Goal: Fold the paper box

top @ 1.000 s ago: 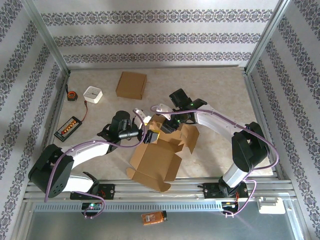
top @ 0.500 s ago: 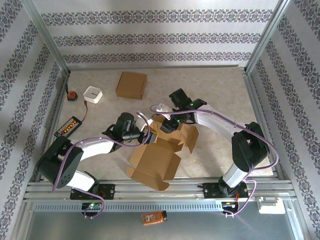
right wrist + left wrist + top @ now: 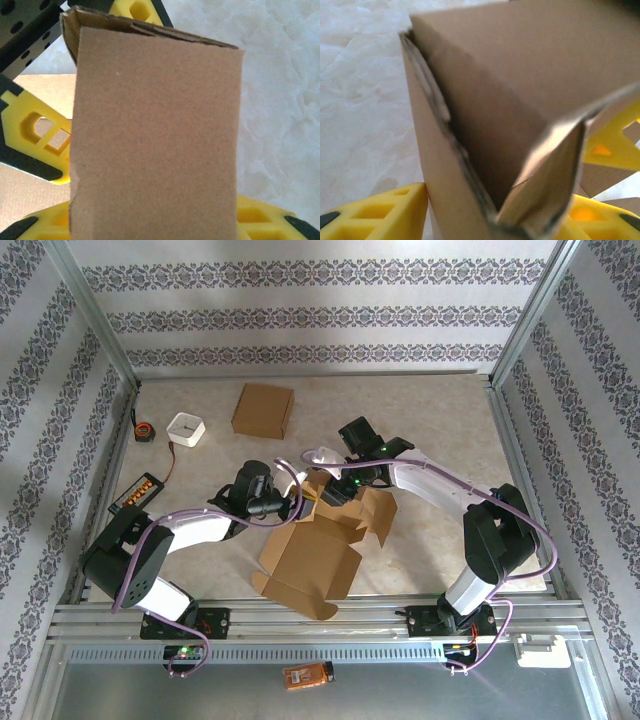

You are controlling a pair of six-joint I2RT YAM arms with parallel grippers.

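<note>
1. The left gripper (image 3: 490, 220) stands part-spread, its yellow fingers (image 3: 375, 215) at the bottom corners of the wrist view. A doubled cardboard wall of the paper box (image 3: 520, 100) stands between them. Whether they press on it I cannot tell.
2. The right gripper (image 3: 155, 220) pinches an upright flap of the paper box (image 3: 155, 135), which lies against both yellow fingers (image 3: 265, 220).
3. From above, the left arm (image 3: 190, 530) reaches from lower left towards centre, gripper (image 3: 293, 502) pointing right.
4. The right arm (image 3: 440, 485) bends up from lower right and arcs left, gripper (image 3: 335, 490) pointing down-left.
5. The paper box (image 3: 310, 560) lies open on the table (image 3: 440, 420) just below centre, its raised upper end between both grippers.
</note>
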